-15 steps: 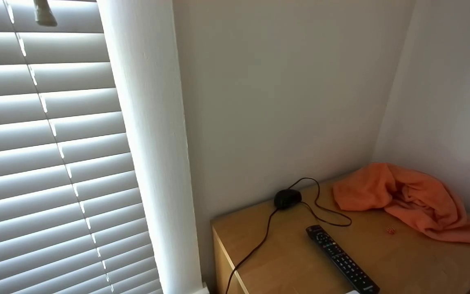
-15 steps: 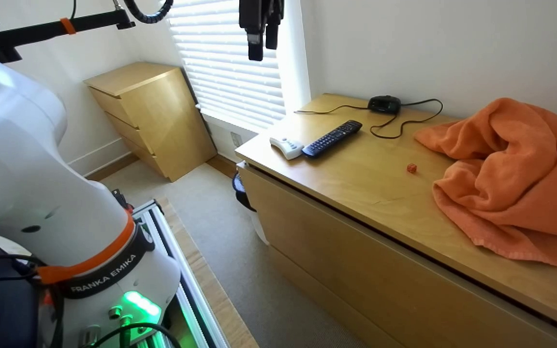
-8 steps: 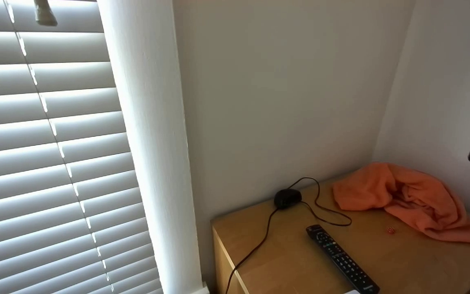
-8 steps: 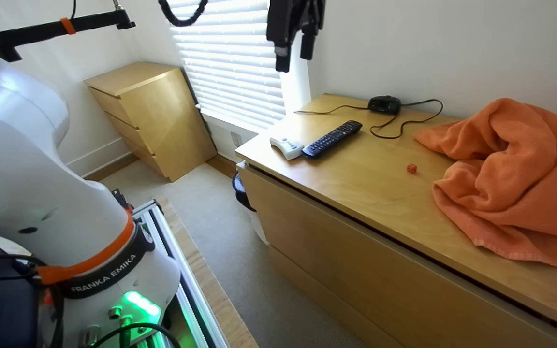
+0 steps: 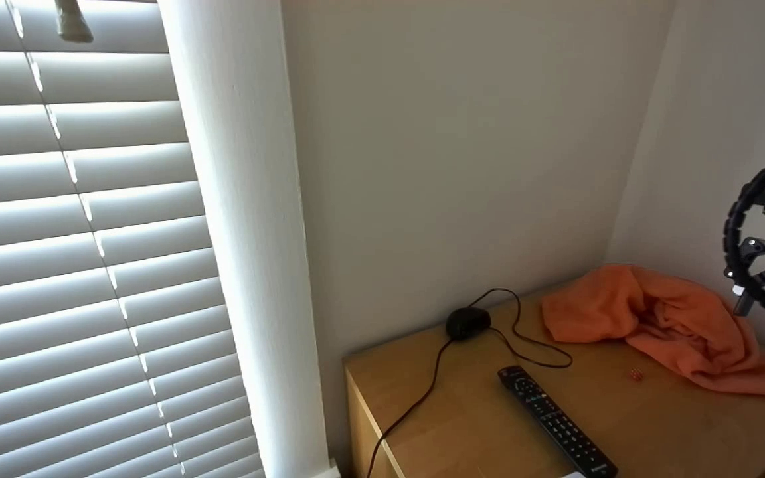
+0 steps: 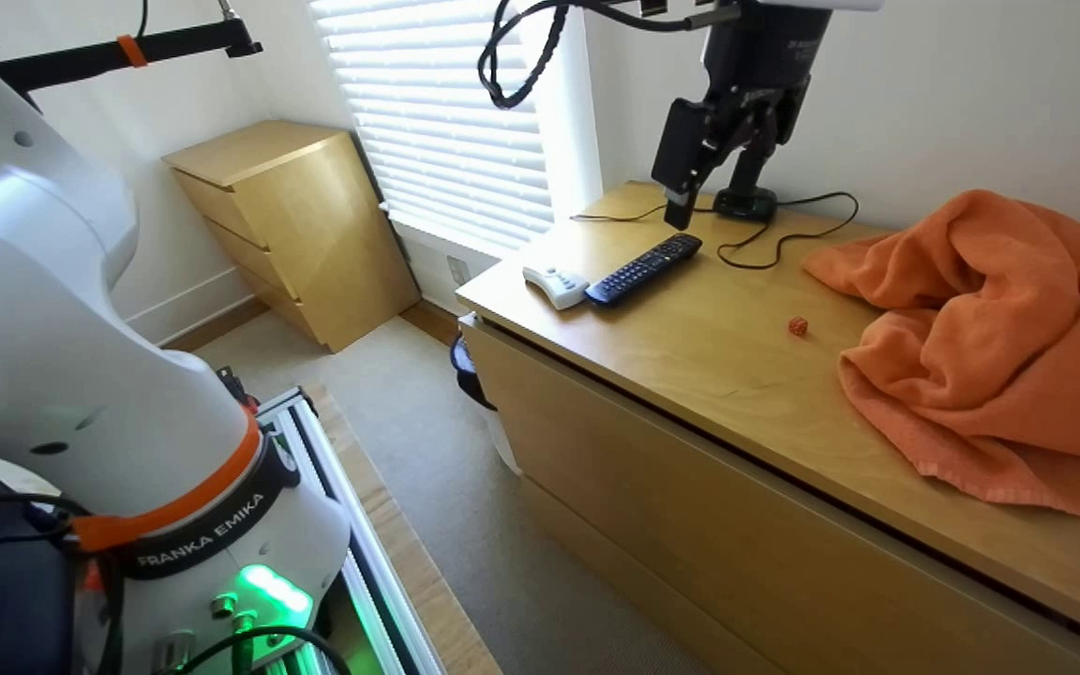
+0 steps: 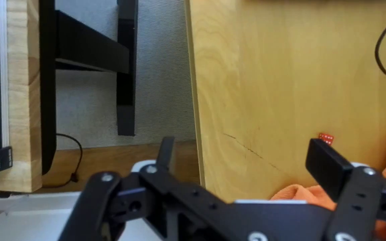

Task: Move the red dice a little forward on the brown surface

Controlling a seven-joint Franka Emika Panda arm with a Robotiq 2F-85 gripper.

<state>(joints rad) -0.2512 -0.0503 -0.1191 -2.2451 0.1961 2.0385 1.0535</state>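
A small red die with white dots [image 6: 798, 326] lies on the brown surface [image 6: 709, 370], left of the orange cloth. It also shows in an exterior view [image 5: 635, 375]. In the wrist view the die [image 7: 326, 138] is partly covered by the tip of the right-hand finger. The brown surface [image 7: 273, 77] fills the right side of that view. My gripper [image 6: 711, 202] is open and empty, in the air above the surface, up and to the left of the die. In the wrist view its fingers [image 7: 241, 144] are wide apart with nothing between them.
A crumpled orange cloth [image 6: 999, 347] lies right of the die. A black remote [image 6: 643, 269] and a white controller [image 6: 556, 286] lie to the left. A black device [image 6: 744, 208] with a loose cable sits by the wall. The cabinet's front edge [image 7: 198, 134] shows in the wrist view.
My gripper has moved right and down in an exterior view, and further into frame from the right edge in both later pictures of the window side. The die, cloth and remotes have not moved.
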